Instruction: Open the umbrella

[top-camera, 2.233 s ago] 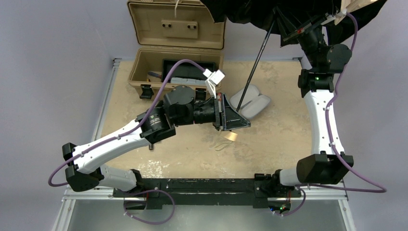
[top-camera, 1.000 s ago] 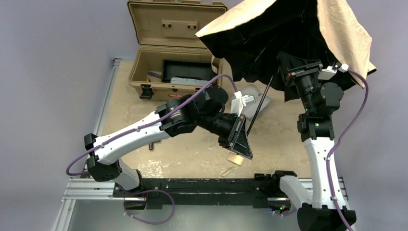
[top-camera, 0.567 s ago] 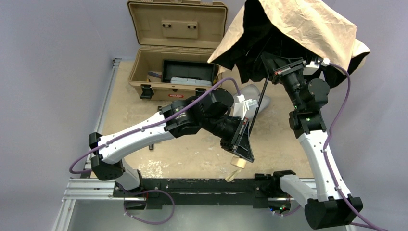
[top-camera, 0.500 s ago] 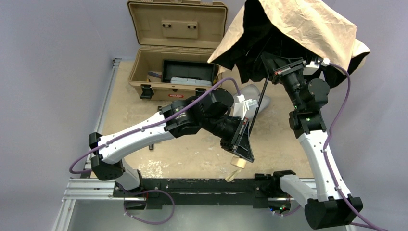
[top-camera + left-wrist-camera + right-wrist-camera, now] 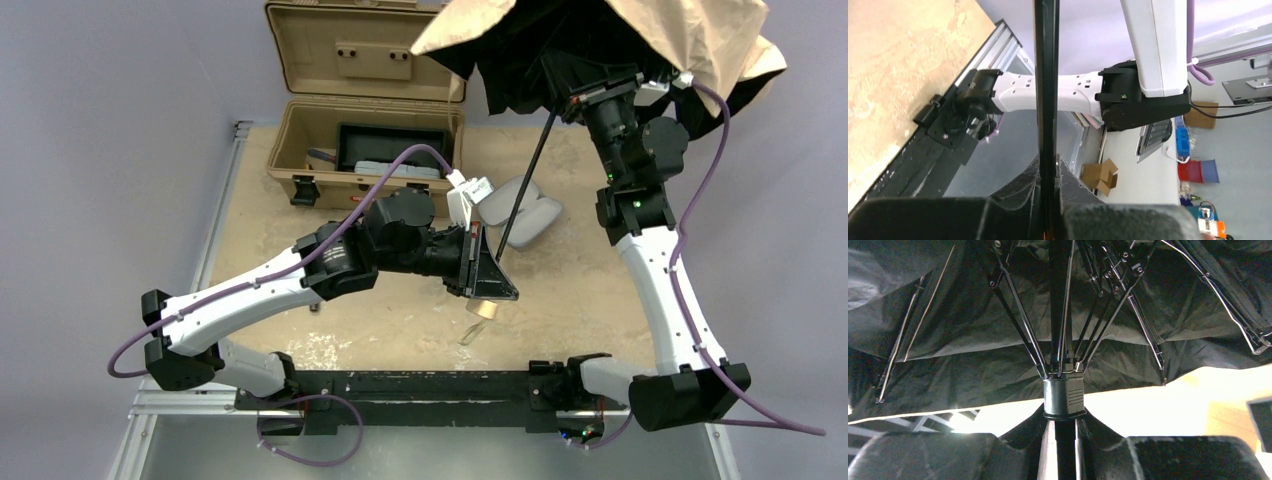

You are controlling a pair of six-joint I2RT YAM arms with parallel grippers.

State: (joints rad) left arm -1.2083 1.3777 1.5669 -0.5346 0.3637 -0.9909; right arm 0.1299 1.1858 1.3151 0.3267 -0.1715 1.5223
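Observation:
The umbrella hangs over the table's far right. Its cream-tan fabric (image 5: 700, 30) is on top and its black lining (image 5: 973, 330) and ribs are underneath, partly spread. Its thin shaft (image 5: 525, 175) slants down to the small tan knob handle (image 5: 483, 309) with its strap. My left gripper (image 5: 493, 278) is shut on the shaft just above the handle, and the left wrist view shows the shaft (image 5: 1046, 75) pinched between my jaws (image 5: 1046, 200). My right gripper (image 5: 565, 88) is part open around the shaft (image 5: 1064, 440) right under the black runner (image 5: 1064, 395).
An open tan toolbox (image 5: 370, 150) stands at the far left of the table. A lavender-grey hard case (image 5: 535, 215) lies under the shaft at mid-table. A black rail (image 5: 420, 385) with both arm bases runs along the near edge.
My left gripper has drawn the handle toward the near edge, then partway back. My right arm has brought the canopy nearer, then partway back. My left grip is unchanged.

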